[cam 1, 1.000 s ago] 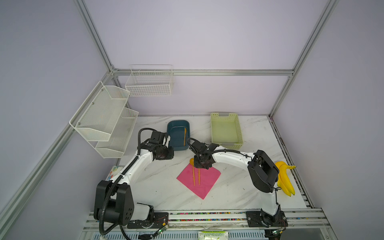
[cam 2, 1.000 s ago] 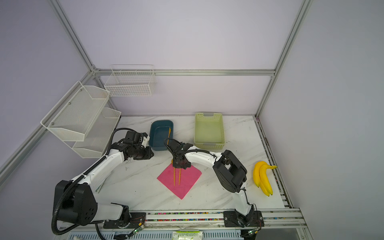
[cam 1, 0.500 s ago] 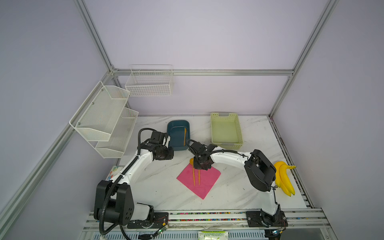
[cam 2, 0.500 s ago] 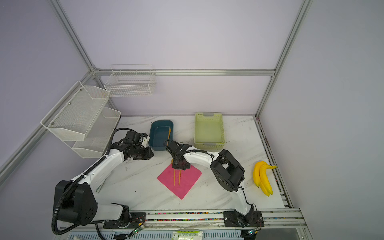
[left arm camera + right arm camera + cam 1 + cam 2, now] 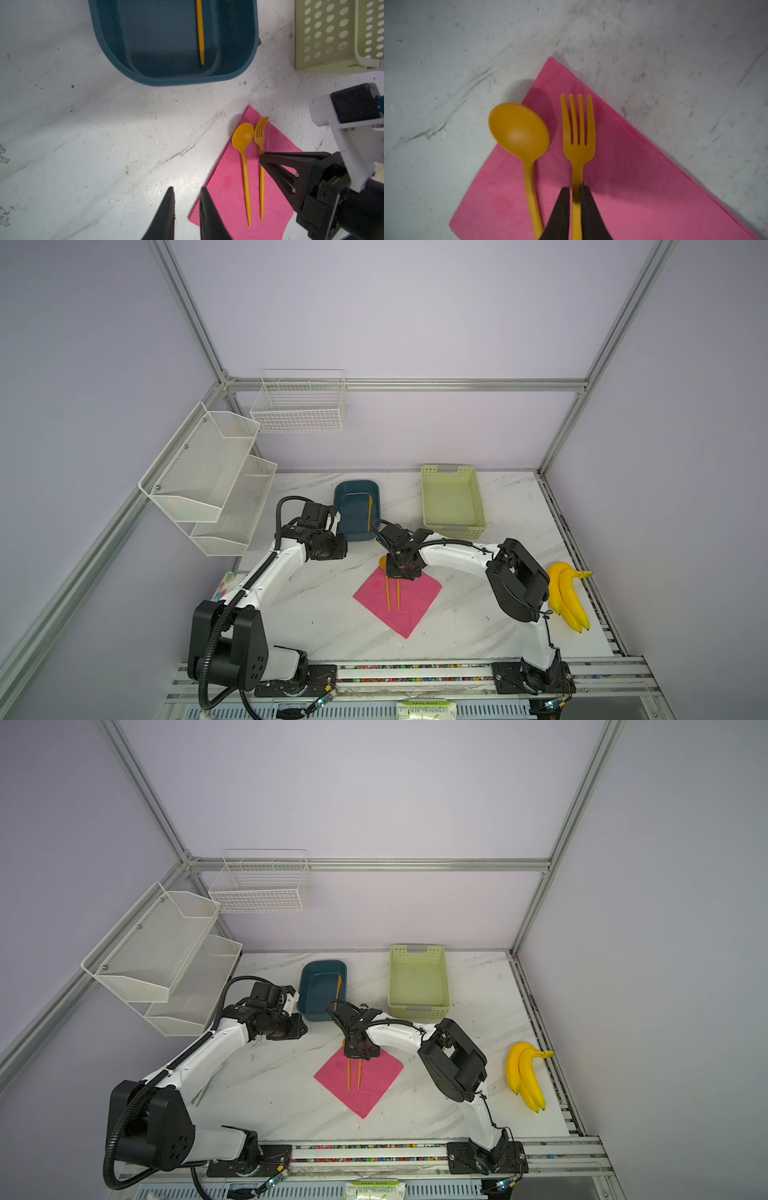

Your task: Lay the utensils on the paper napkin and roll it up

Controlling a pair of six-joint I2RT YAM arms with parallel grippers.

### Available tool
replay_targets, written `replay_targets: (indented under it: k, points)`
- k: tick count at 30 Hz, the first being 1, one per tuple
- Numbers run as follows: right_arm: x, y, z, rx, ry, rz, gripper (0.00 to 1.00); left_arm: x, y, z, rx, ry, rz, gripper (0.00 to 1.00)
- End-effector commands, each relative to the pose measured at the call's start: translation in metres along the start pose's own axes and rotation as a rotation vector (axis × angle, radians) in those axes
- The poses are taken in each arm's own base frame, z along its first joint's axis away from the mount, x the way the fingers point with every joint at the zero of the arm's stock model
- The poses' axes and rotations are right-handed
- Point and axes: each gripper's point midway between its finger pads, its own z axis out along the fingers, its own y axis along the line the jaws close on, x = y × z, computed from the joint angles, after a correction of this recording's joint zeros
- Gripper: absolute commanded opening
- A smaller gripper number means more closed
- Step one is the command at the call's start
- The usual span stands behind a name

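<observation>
The pink paper napkin (image 5: 411, 605) (image 5: 633, 197) lies flat as a diamond at mid-table. Two utensils lie side by side on it. The orange spoon (image 5: 519, 128) (image 5: 243, 137) has its bowl partly over the napkin's edge. The orange fork (image 5: 579, 145) (image 5: 260, 135) lies beside it. My right gripper (image 5: 574, 188) (image 5: 401, 572) is partly open around the fork's handle just behind the tines, low on the napkin. The orange knife (image 5: 200, 31) (image 5: 370, 512) lies inside the dark blue bin (image 5: 357, 485). My left gripper (image 5: 186, 188) hovers over bare table left of the napkin, slightly open and holding nothing.
A pale green perforated basket (image 5: 453, 502) stands behind the right arm. Yellow bananas (image 5: 567, 593) lie at the right edge. White mesh shelves (image 5: 208, 477) hang on the left wall, and a wire basket (image 5: 299, 406) hangs on the back wall.
The right gripper's jaws have narrowed around the fork handle and its arm has shifted slightly left. The left arm, napkin and spoon have not moved.
</observation>
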Motion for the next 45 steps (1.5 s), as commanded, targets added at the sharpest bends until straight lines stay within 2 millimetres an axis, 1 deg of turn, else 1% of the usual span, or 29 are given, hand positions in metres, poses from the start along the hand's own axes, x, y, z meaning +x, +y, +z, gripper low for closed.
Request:
replay_targets:
  k: [1, 10, 18, 26, 35, 40, 45]
  points:
    - [0.0032, -0.0004, 0.0058, 0.017, 0.007, 0.009, 0.16, -0.0179, -0.0077, -0.012, 0.025, -0.052, 0.021, 0.22]
    - [0.005, -0.002, 0.0074, 0.021, 0.012, 0.008, 0.15, -0.0175, -0.0079, -0.0118, 0.027, -0.051, 0.02, 0.22]
    - [0.0054, -0.002, 0.0087, 0.019, 0.012, 0.008, 0.16, -0.0174, -0.0075, -0.0117, 0.025, -0.051, 0.021, 0.22]
    - [0.0054, -0.002, 0.0084, 0.019, 0.013, 0.009, 0.14, -0.0166, -0.0069, -0.0115, 0.022, -0.049, 0.02, 0.22]
    - [0.0065, -0.0029, 0.011, 0.02, 0.016, 0.008, 0.14, -0.0168, -0.0081, -0.0125, 0.028, -0.051, 0.023, 0.22]
    - [0.0065, -0.0029, 0.0108, 0.02, 0.016, 0.008, 0.13, -0.0168, -0.0063, -0.0132, 0.018, -0.056, 0.022, 0.21]
    - [0.0078, -0.0033, 0.0131, 0.023, 0.022, 0.008, 0.15, -0.0162, -0.0069, -0.0125, 0.022, -0.052, 0.022, 0.21]
